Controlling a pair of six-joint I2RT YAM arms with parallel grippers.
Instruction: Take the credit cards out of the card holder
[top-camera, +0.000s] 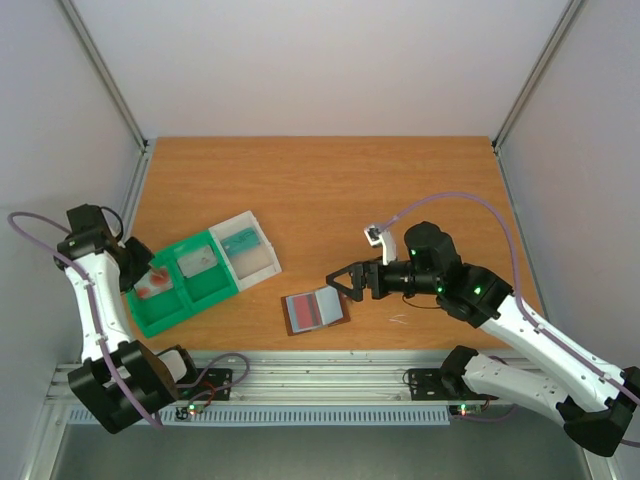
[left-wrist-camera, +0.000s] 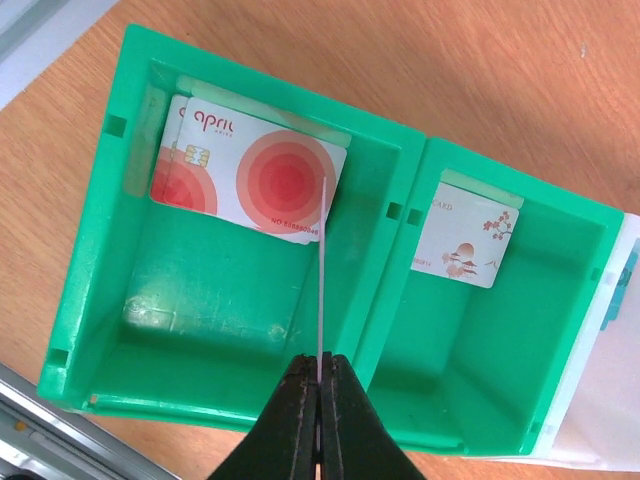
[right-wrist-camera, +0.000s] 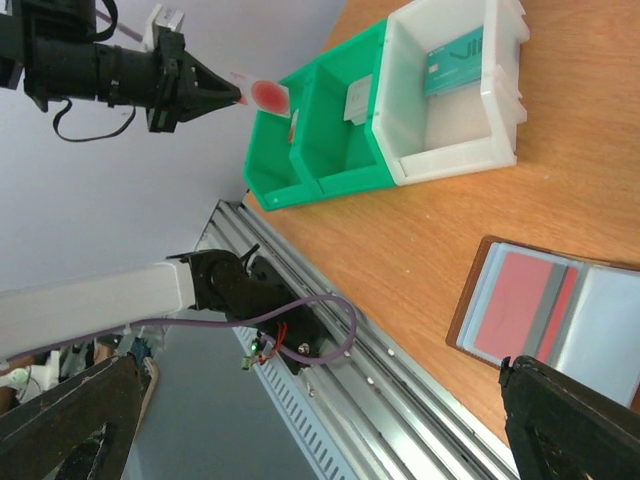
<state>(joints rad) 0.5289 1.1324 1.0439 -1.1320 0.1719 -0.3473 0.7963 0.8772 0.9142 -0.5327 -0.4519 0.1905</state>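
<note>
My left pincer (left-wrist-camera: 320, 378) is closed tight on one thin pale credit card (right-wrist-camera: 268, 93). From my own wrist I see this card only by its edge, but the camera of the other arm shows a red round mark on its face. Directly under this pincer stands the green plastic tray with two compartments (left-wrist-camera: 400, 215). In the compartment below my fingertips a white card with red circles (left-wrist-camera: 255, 175) lies against the far wall, and one more card seems to be under it. In the neighbour compartment, to the right of the pincer, lies a white card with a small blossom drawing (left-wrist-camera: 470, 235). Beyond it is a whitish translucent box (top-camera: 262, 262) with a teal card (top-camera: 240, 240) inside.

My right pincer (top-camera: 343, 282) stands wide open and holds nothing. The brown folding card holder (top-camera: 316, 309) lies open and flat on the wooden table (top-camera: 330, 190), just ahead of its fingertips and not touching them. A red card (right-wrist-camera: 515, 305) sits in one of its grey-blue pockets.
</note>
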